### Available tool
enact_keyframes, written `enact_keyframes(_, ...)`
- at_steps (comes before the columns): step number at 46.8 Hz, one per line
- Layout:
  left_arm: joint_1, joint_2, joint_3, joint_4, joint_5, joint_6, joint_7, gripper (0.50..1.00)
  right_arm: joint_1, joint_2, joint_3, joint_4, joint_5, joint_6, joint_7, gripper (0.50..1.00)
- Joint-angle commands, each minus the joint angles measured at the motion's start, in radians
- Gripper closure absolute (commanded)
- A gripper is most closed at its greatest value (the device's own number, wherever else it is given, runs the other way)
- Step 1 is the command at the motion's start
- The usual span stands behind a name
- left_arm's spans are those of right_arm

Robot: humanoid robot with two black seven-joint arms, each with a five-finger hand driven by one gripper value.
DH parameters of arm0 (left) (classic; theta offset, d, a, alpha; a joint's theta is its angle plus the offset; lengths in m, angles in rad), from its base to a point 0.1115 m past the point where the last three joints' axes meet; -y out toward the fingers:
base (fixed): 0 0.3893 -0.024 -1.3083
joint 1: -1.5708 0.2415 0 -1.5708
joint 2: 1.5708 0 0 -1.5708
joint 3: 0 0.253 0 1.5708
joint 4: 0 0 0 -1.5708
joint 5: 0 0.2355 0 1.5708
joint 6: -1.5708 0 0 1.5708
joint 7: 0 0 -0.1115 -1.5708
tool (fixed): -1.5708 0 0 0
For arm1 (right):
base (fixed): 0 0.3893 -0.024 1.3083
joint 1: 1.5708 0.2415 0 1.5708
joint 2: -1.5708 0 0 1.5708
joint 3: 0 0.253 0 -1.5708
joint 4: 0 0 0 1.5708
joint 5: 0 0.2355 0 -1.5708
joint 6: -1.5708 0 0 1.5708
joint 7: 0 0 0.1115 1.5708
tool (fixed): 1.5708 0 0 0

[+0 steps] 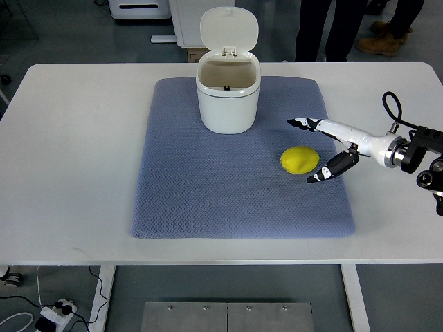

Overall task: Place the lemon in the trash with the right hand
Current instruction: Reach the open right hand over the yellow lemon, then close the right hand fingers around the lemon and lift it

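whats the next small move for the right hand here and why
Probably slide the right robot hand a little further left so its open fingers bracket the lemon, then close. The lemon lies on the mat just left of the fingertips, not yet grasped.

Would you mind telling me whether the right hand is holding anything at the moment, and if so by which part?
Nothing is held. The right hand is open beside the lemon, its fingers not closed on it.

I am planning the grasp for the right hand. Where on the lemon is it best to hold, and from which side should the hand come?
Probably grip the lemon across its rounded middle, coming from its right. It lies on its side on the blue mat, and the open right hand is already there, with fingers spread above and below its right end.
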Motion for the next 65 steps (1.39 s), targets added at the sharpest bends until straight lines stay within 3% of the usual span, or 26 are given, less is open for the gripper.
enact_keyframes(1,0.000,0.000,0.001,0.000,0.000,0.000,0.000,0.500,-0.003,0.017,-0.012,-0.019,0.000,-0.006,0.001,0.513)
enact_keyframes(10,0.000,0.000,0.001,0.000,0.000,0.000,0.000,0.500,-0.005,0.051,-0.033,-0.049,0.000,-0.027,0.007,0.536)
enact_keyframes(26,0.000,0.000,0.001,0.000,0.000,0.000,0.000,0.500,-0.003,0.078,-0.061,-0.079,-0.001,-0.027,0.023,0.640)
enact_keyframes(38,0.000,0.000,-0.001,0.000,0.000,0.000,0.001,0.500,-0.002,0.087,-0.078,-0.095,-0.001,-0.029,0.024,0.666)
enact_keyframes(50,0.000,0.000,0.001,0.000,0.000,-0.001,0.000,0.500,0.000,0.092,-0.079,-0.095,-0.001,-0.029,0.024,0.774)
enact_keyframes(57,0.000,0.000,0.001,0.000,0.000,-0.001,0.000,0.500,0.000,0.092,-0.088,-0.095,0.000,-0.029,0.024,0.789)
enact_keyframes(65,0.000,0.000,0.001,0.000,0.000,0.000,0.001,0.500,-0.002,0.092,-0.091,-0.093,0.000,-0.027,0.026,0.856)
